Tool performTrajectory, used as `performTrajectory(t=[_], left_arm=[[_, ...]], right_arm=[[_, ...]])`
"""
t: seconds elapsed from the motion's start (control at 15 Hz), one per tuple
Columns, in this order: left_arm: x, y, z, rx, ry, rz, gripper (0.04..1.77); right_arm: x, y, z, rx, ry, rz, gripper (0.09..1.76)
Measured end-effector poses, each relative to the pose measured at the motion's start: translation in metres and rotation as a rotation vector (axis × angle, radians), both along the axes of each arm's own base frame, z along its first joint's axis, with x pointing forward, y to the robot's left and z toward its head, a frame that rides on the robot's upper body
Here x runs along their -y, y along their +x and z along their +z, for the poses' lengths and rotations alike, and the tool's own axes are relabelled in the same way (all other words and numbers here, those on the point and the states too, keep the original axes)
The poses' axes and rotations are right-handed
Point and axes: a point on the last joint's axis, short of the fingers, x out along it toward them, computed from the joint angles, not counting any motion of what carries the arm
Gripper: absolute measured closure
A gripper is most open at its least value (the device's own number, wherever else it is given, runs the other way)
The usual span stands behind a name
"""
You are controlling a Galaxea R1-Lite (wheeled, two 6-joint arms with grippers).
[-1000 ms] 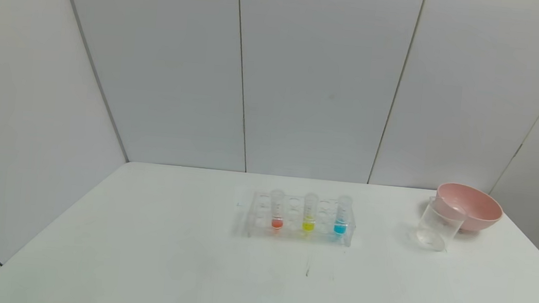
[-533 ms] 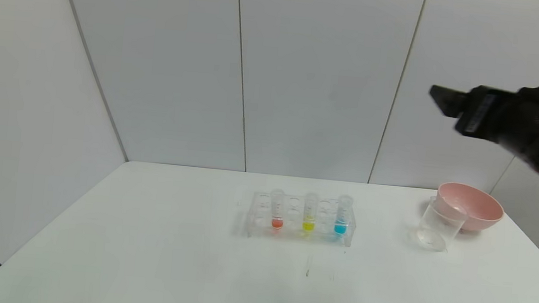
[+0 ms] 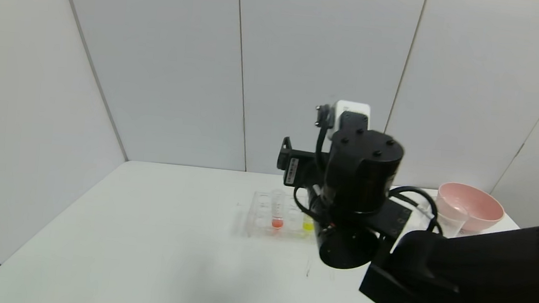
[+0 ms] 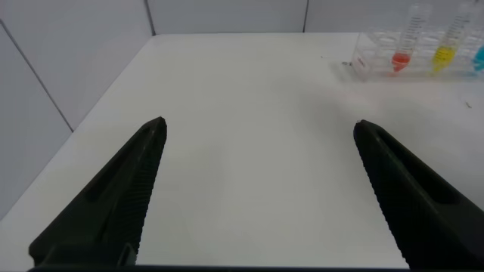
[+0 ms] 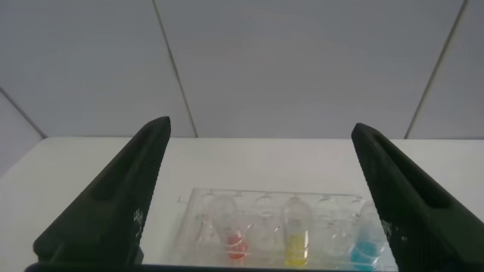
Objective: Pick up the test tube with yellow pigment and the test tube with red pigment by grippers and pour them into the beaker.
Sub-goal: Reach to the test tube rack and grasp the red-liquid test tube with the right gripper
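Observation:
The red test tube [image 3: 277, 215] and the yellow test tube [image 3: 308, 224] stand upright in a clear rack [image 3: 259, 216] at mid-table. The arm hides most of the yellow one. In the right wrist view my right gripper [image 5: 261, 128] is open and empty, hovering above and in front of the rack, with the red tube [image 5: 231, 230] and yellow tube [image 5: 296, 230] below it. The beaker [image 3: 451, 221] stands at the right, partly hidden behind the arm. My left gripper [image 4: 259, 126] is open and empty over bare table, far from the rack [image 4: 363, 64].
A pink bowl [image 3: 477, 204] stands right behind the beaker at the table's far right. A tube of blue liquid [image 5: 367, 242] stands in the rack next to the yellow one. Grey wall panels rise behind the table [image 3: 145, 238].
My right arm has swung in from the upper right and come down to the middle, over the rack. It now hides the blue tube and part of the beaker in the head view.

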Motion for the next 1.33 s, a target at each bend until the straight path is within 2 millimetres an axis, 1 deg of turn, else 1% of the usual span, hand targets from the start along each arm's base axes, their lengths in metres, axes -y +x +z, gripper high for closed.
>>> performTrajectory(t=[0.07,0.27,0.47,0.67,0.8,1.33], left_arm=[[0.0,0.0,0.0,0.0,0.0,0.0,0.05],[0.0,0.0,0.0,0.0,0.0,0.0,0.05],[0.0,0.0,0.0,0.0,0.0,0.0,0.05],[0.0,0.0,0.0,0.0,0.0,0.0,0.05],[0.0,0.0,0.0,0.0,0.0,0.0,0.05],[0.0,0.0,0.0,0.0,0.0,0.0,0.05]], right_arm=[[-0.012,0.001,-0.013,-0.018,-0.002,0.016,0.14],[-0.038,-0.002,-0.047,-0.063,-0.021,0.056,0.14],[-0.053,-0.002,-0.074,-0.1,-0.013,0.072,0.14],[-0.057,0.01,-0.098,-0.129,-0.013,0.055,0.14],[-0.057,0.019,-0.11,-0.144,-0.018,0.042,0.14],[-0.058,0.054,-0.139,-0.181,-0.043,0.044,0.14]])
